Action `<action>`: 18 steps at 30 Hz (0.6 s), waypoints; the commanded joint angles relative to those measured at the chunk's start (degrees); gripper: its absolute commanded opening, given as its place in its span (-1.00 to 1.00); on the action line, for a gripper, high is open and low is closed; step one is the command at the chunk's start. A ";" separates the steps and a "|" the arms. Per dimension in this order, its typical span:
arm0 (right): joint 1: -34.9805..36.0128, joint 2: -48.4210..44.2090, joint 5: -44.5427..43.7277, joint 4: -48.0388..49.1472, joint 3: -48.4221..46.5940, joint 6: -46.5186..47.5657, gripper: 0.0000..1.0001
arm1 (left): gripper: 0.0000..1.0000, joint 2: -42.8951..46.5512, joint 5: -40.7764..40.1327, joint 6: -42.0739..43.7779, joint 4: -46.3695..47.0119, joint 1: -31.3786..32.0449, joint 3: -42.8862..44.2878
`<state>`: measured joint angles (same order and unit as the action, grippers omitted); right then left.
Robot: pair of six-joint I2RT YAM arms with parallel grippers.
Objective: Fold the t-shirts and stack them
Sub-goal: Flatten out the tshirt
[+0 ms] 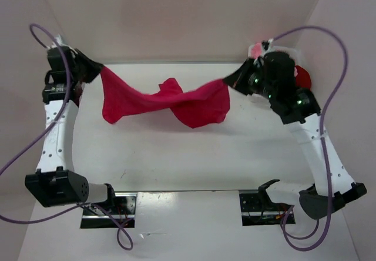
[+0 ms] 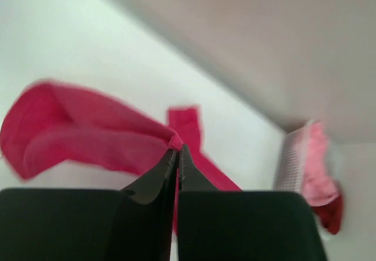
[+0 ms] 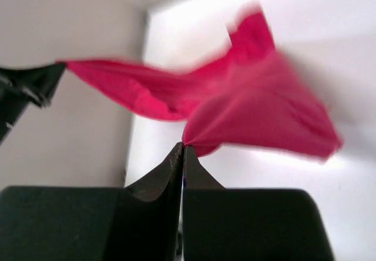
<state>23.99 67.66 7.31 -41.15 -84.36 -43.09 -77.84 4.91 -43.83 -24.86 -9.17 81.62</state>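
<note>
Two robot arms hold a crimson-pink t-shirt (image 1: 164,102) stretched in the air between them above the white surface (image 1: 176,161). The left tool (image 1: 98,70) is clamped on one end of the cloth at the far left. The right tool (image 1: 230,80) is pinched tight on the other end at the far right. In both wrist views the black fingers meet with only a fold of fabric caught at their tips. The shirt is twisted once near its middle: a broad lobe sags below the left tool, a small flap stands up at the centre, and a wider lobe droops toward the right tool. None of it appears to rest on the surface.

At the far right corner, largely hidden behind the right arm in the top view, sits a white mesh basket (image 2: 289,164). The left wrist view shows a light pink t-shirt (image 2: 318,158) bunched against the basket's wall. A dark red t-shirt (image 2: 332,215) shows just below it, touching it. The blur makes it impossible to tell how far either lies inside the basket.
</note>
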 commanded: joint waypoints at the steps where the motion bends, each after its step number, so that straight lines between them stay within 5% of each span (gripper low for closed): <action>1: -0.08 5.19 -8.25 -10.70 -20.66 9.68 -0.99 | -1.00 4.10 3.79 -2.22 0.69 -2.51 10.62; 6: -0.08 11.17 -13.72 -12.72 -49.17 13.03 -0.99 | -1.00 4.63 2.22 -1.87 -2.99 -4.72 28.56; 11: -0.08 13.73 -16.54 -11.33 -60.04 14.09 -1.00 | -1.00 1.12 -0.07 -0.64 -5.72 -4.72 42.02; 18: -0.61 21.45 -25.14 -4.57 -61.72 20.22 -1.00 | -1.00 -3.62 0.10 -1.25 -1.86 -4.72 33.97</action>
<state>23.73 82.74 -11.62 -49.17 -147.63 -27.75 -75.72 5.63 -45.21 -26.55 -13.69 121.34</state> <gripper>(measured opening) 0.004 0.009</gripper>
